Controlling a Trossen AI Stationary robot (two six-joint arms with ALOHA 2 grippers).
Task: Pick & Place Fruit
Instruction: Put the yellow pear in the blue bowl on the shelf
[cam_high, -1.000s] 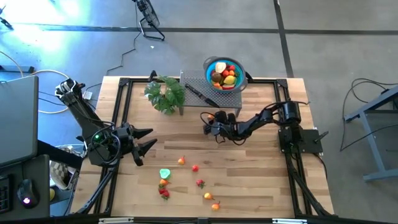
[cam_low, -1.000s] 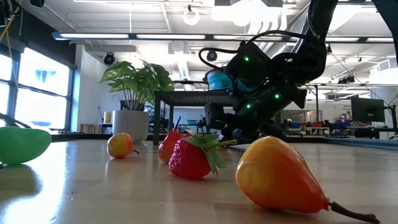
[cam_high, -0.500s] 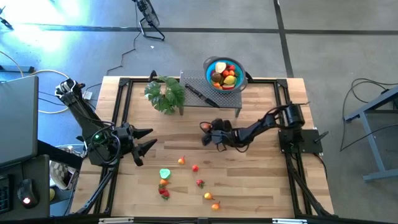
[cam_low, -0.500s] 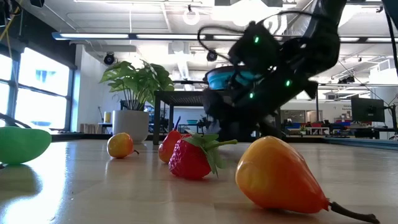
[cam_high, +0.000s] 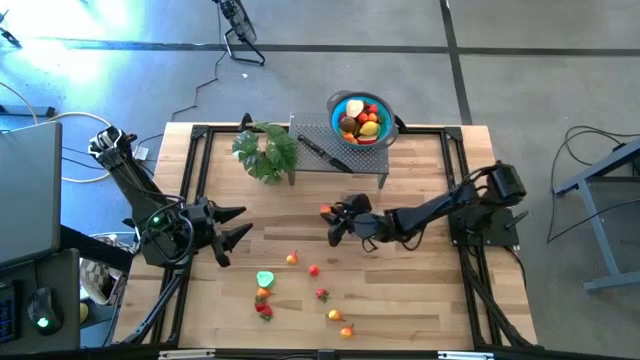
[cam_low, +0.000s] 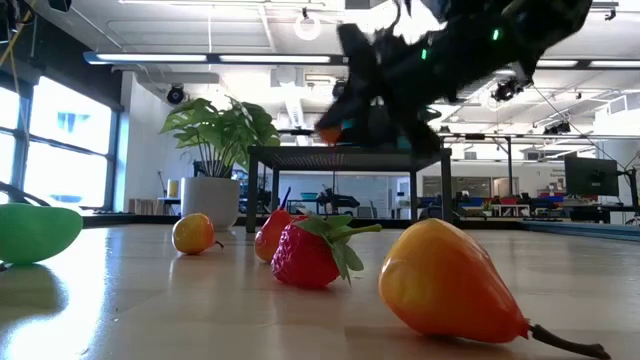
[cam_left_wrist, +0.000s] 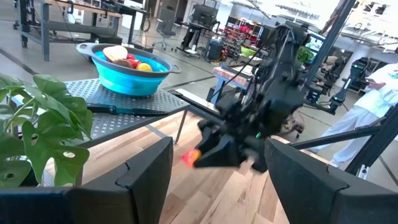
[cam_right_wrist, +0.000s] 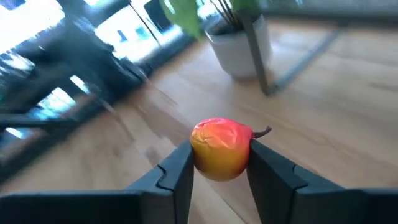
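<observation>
My right gripper (cam_high: 332, 222) hangs above the middle of the table, shut on a small red-orange fruit (cam_right_wrist: 221, 148) with a short stem. The left wrist view shows that fruit (cam_left_wrist: 191, 157) in the air. Several more fruits (cam_high: 313, 269) lie loose on the wood toward the near edge, among them a green one (cam_high: 265, 279) and a strawberry (cam_low: 305, 255). The blue bowl (cam_high: 360, 118), with fruits in it, stands on a raised mesh stand (cam_high: 345, 152) at the far edge. My left gripper (cam_high: 246, 221) waits open at the left, holding nothing. My right gripper pinches the fruit by its two opposite sides (cam_right_wrist: 198, 152) between its two fingers (cam_right_wrist: 177, 168). The fingers reach in from the table's right, slanting a little downward. The fruit (cam_low: 328, 133) is lifted clear of the table, its stem pointing sideways.
A leafy plant in a white pot (cam_high: 266, 150) stands at the far left of the stand. A black-handled knife (cam_high: 322, 152) lies on the mesh. A large orange pear-shaped fruit (cam_low: 445, 285) lies close to the near edge. Black frame rails (cam_high: 195, 170) run along the table's sides.
My right gripper has risen from table height, carrying the red-orange fruit up off the wood. It has also swung a little toward the near edge and tipped up closer to level. The left arm has kept still.
</observation>
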